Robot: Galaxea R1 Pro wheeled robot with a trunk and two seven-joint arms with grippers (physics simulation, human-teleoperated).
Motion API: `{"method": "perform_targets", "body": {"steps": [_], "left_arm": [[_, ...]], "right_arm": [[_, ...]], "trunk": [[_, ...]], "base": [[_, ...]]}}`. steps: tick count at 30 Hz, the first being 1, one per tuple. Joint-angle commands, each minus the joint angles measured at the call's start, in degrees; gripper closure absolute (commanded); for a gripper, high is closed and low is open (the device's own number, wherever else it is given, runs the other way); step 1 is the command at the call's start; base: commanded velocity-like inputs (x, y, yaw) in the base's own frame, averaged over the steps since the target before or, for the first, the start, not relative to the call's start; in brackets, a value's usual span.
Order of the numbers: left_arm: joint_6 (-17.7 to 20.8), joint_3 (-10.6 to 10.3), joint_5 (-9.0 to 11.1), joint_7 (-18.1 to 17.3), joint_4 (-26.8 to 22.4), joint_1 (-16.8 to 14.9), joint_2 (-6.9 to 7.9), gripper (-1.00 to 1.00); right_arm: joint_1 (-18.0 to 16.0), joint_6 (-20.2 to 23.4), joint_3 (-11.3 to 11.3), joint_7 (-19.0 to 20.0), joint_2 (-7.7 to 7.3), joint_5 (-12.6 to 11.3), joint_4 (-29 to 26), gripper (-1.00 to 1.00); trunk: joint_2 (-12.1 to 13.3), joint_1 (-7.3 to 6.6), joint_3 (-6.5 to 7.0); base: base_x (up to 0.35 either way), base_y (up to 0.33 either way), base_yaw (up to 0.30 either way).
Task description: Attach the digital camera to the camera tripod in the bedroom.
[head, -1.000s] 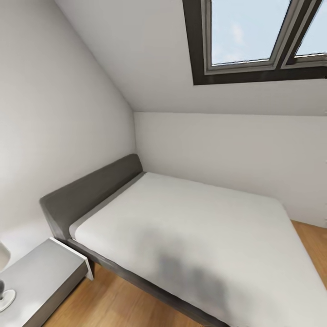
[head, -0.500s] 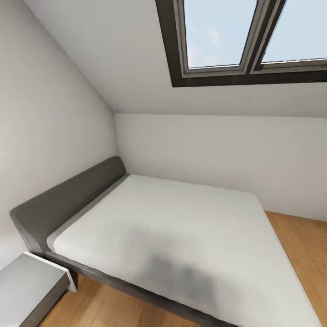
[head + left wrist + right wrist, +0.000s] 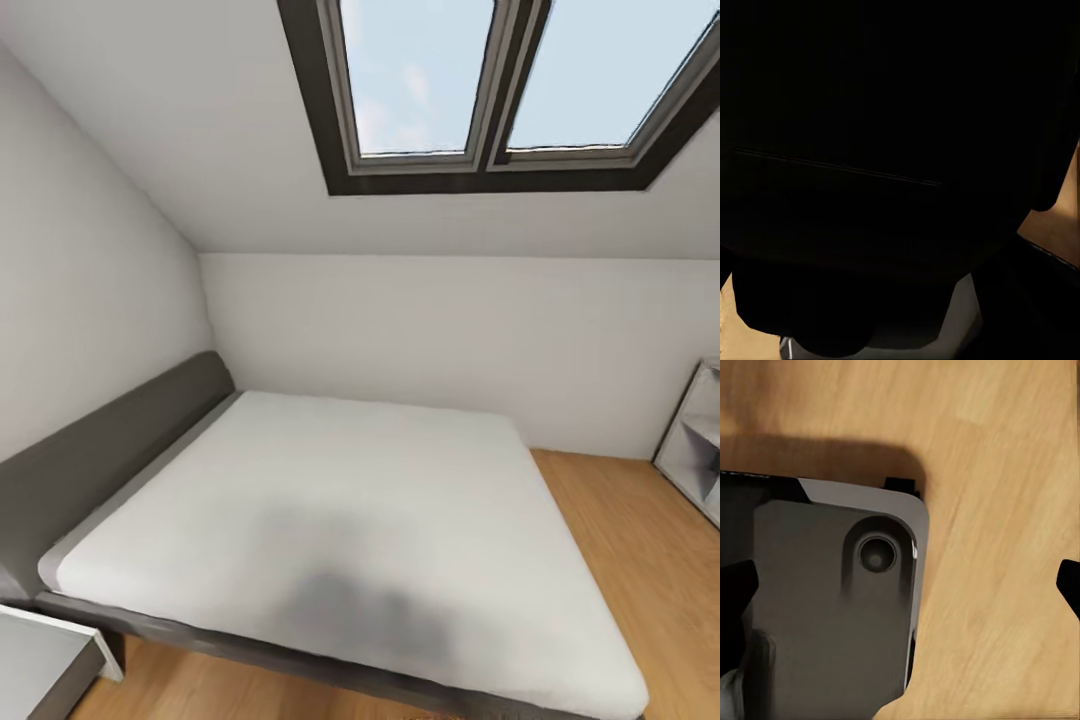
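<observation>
I'm looking into an attic bedroom of a home: a grey-framed bed (image 3: 330, 530) with a pale mattress, a skylight window (image 3: 500, 90) in the sloped ceiling, light wood floor (image 3: 650, 560).

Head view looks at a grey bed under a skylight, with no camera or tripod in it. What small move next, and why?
Probably keep turning the view to the right. The head camera shows the grey-framed bed with a white mattress, the dark-framed skylight window and the edge of a white shelf unit over the light wood floor; scanning further may find the task's things.
</observation>
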Motion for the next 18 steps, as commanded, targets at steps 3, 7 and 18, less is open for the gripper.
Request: {"method": "perform_targets", "body": {"steps": [3,7,18], "left_arm": [[-0.24,0.39,-0.68,0.18,0.09,-0.05,0.02,1.0],[-0.35,0.39,-0.68,0.17,0.09,-0.05,0.02,1.0],[-0.8,0.34,-0.68,0.23,0.09,-0.05,-0.09,1.0]], "right_arm": [[-0.1,-0.27,-0.49,0.1,-0.06,0.51,0.18,-1.0],[-0.1,-0.28,-0.5,0.1,-0.08,0.51,0.18,-1.0],[-0.1,-0.28,-0.42,0.12,0.0,0.51,0.18,-1.0]], "trunk": [[1.16,-0.66,0.47],[2.76,-1.54,1.18],[7.17,-3.95,3.16]], "base": [[0.0,0.0,-0.287],[0.0,0.0,-0.288],[0.0,0.0,-0.29]]}}
